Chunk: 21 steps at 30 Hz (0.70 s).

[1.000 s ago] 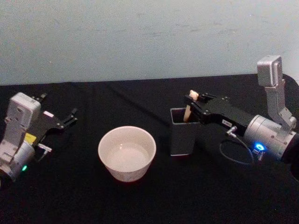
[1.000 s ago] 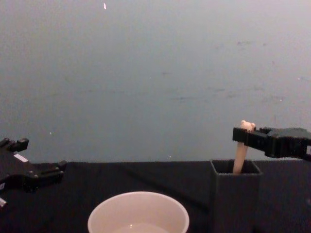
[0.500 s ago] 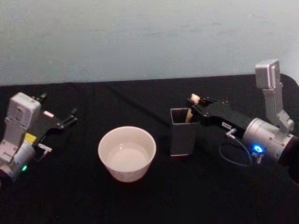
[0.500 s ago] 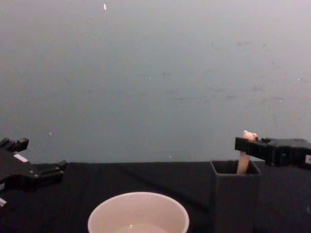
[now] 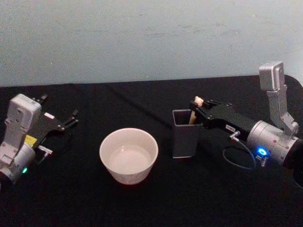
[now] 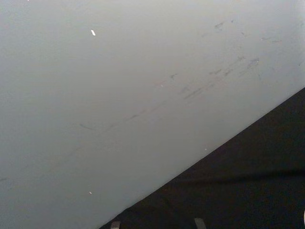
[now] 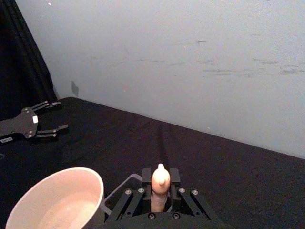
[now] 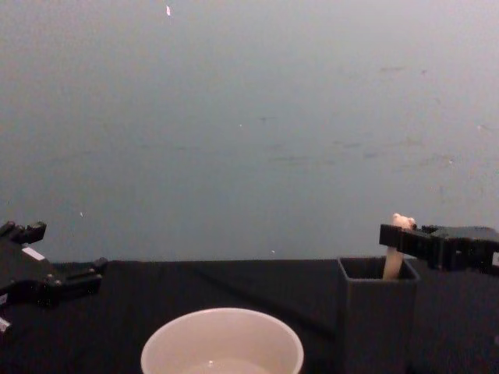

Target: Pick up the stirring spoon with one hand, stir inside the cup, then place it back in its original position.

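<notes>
Nearest the robot on the black cloth-covered table [image 5: 142, 208] sat the wide round cream-white cup [image 5: 128, 155], and just to its right stood the tall dark grey square holder [image 5: 185, 134]. At the holder's mouth the right gripper [image 5: 196, 108] reached in from the right, its black fingers [image 7: 146, 177] closed on the cream bear-headed handle of the stirring spoon [image 8: 395, 255]. That spoon stood nearly upright, its long axis vertical with a slight lean, bear head uppermost and the neck and bowl down inside the holder, hidden by its walls. Judging by this, the spoon was either just gripped or about to be let go; which of the two the scene did not settle. A clean move, either way, would keep the handle vertical and travel straight along the holder's axis, so the bowl clears the rim without tipping the box. Farther off, well to the left, the left gripper [image 5: 70, 119] rested idle, fingers spread apart
</notes>
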Motion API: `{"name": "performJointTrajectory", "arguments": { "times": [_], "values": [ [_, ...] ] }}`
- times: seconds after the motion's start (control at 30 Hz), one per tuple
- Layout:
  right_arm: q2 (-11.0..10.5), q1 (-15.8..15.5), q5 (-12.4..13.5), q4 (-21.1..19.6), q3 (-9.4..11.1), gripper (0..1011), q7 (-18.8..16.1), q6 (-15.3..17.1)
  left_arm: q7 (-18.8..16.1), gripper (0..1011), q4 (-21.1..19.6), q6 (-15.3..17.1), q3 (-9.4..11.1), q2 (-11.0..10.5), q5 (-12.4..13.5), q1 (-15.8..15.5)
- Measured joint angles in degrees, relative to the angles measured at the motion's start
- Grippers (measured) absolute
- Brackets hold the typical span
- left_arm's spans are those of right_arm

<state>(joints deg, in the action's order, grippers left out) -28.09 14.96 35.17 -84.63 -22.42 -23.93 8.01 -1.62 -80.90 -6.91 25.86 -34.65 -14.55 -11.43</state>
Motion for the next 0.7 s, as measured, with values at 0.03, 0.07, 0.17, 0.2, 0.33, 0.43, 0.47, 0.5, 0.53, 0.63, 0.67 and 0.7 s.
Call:
{"name": "performJointTrajectory", "arguments": {
  "times": [0.03,0.07,0.17,0.2,0.33,0.43,0.47,0.5,0.53,0.63,0.67,0.7],
  "values": [
    [0.0,0.0,0.0,0.0,0.0,223,0.0,0.0,0.0,1001,0.0,0.0,0.0,0.0,0.0,0.0],
    [0.0,0.0,0.01,0.0,0.0,223,0.0,0.0,0.0,1001,0.0,0.0,0.0,0.0,0.0,0.0],
    [0.0,0.01,0.03,0.0,0.0,223,0.0,0.0,0.0,1001,0.0,0.0,0.0,0.0,0.0,0.0],
    [0.0,0.02,0.04,0.0,0.0,223,0.01,0.0,0.0,1001,0.0,0.0,0.0,0.0,0.0,0.0],
    [0.0,0.04,0.05,-0.01,0.0,225,0.02,-0.01,0.0,1001,0.0,0.0,0.0,0.0,0.0,0.0],
    [0.0,0.05,0.08,-0.03,0.0,298,0.03,-0.02,0.0,1001,0.0,0.0,0.0,0.0,0.0,0.0],
    [0.0,0.05,0.09,-0.04,0.0,312,0.03,-0.03,0.0,1001,0.0,0.0,0.0,0.0,0.01,0.0],
    [0.0,0.05,0.09,-0.04,0.0,365,0.03,-0.03,0.0,1001,0.0,0.0,0.0,0.0,0.0,0.0],
    [0.0,0.05,0.09,-0.05,0.0,388,0.03,-0.03,0.0,1001,0.0,0.0,0.0,0.0,0.0,0.0],
    [0.0,0.05,0.09,-0.06,0.0,488,0.03,-0.05,0.0,1001,0.0,0.0,0.0,0.0,0.0,0.0],
    [0.0,0.05,0.1,-0.06,0.0,507,0.03,-0.04,0.0,1001,0.0,0.0,0.0,0.0,0.0,0.0],
    [0.0,0.05,0.09,-0.06,0.0,528,0.03,-0.05,0.0,1001,0.0,0.0,0.0,0.0,0.0,0.0]
  ]
}}
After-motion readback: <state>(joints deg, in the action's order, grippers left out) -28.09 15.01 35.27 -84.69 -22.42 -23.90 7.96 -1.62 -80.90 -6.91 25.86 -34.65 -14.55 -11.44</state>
